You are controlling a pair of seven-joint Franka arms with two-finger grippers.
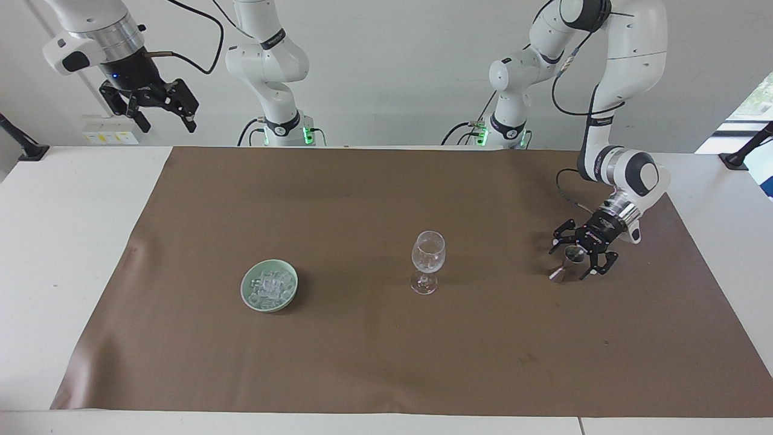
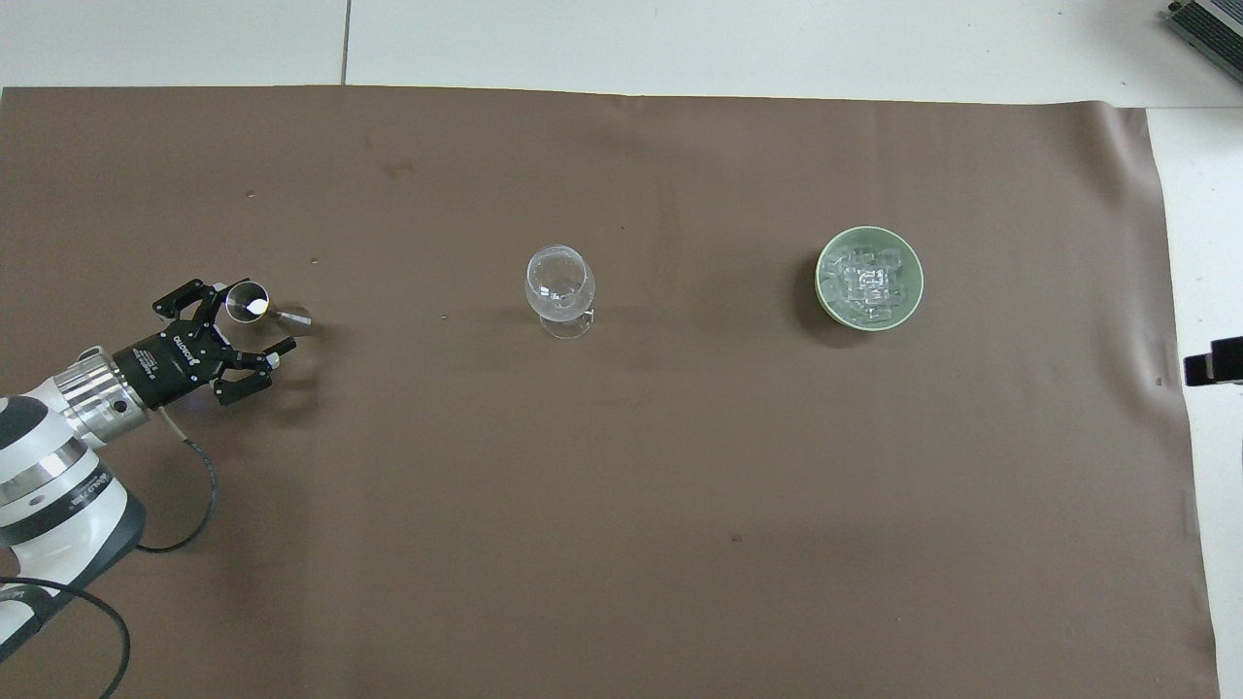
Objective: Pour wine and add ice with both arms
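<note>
Right tool [image 2: 1214, 361] mostly off overhead view

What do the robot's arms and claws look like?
Both arms are big, white and jointed, with dark bands at the joints, shiny silver wrist rings and black cables looping alongside. Green lights glow at their bases. The left gripper and right gripper are black, with linked metal fingers. The left one has small white lettering.

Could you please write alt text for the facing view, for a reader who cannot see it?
The left pincer, open, brackets a small metal jigger on a brown mat. A wine glass stands mid-mat beside a green bowl of ice; the right pincer waits, raised.
</note>
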